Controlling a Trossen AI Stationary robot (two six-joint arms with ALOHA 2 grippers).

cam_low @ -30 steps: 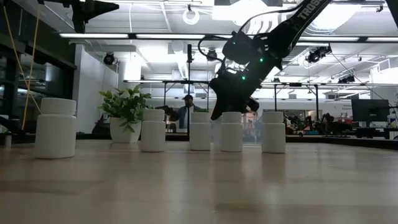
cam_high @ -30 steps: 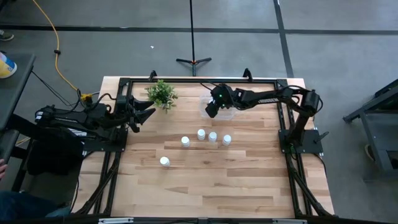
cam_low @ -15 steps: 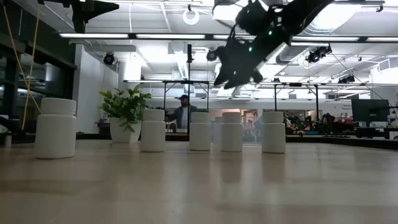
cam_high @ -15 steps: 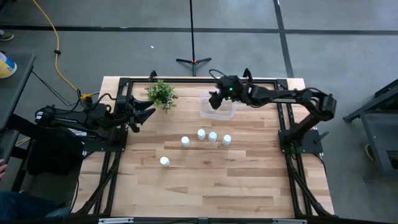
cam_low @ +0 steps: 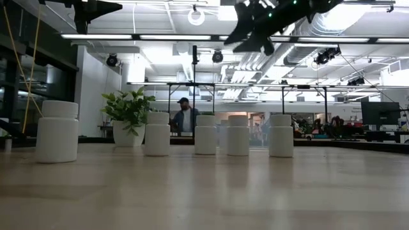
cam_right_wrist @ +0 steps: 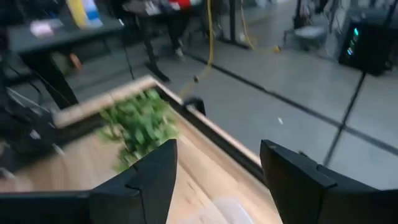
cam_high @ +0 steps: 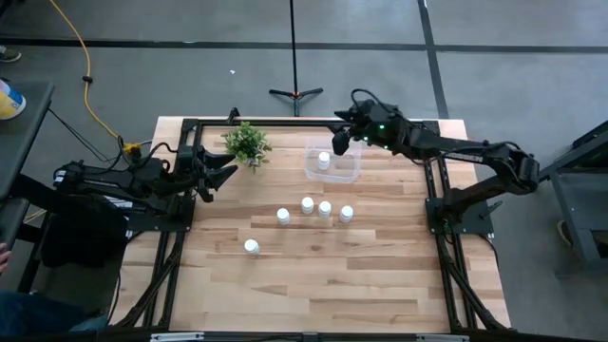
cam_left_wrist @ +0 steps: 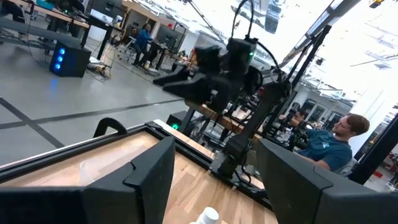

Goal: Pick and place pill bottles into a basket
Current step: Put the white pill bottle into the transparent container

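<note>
Right gripper [cam_high: 338,139] has pulled back from over the basket [cam_high: 351,174] toward the table's far edge, fingers spread, empty; 1 pill bottle [cam_high: 324,161] now stands inside the basket. 5 pill bottles [cam_high: 325,208] remain on the table [cam_high: 332,275]. Left gripper [cam_high: 226,173] waits spread near the plant [cam_high: 247,143].

So the basket [cam_high: 333,162] sat at the back of the surface [cam_high: 313,275] with one pill bottle [cam_high: 324,160] in it, the plant [cam_high: 247,143] off to its left. Four bottles [cam_high: 314,210] lined up mid-surface in front of the basket, and a fifth one [cam_high: 251,247] sat alone, nearer the front-left.
</note>
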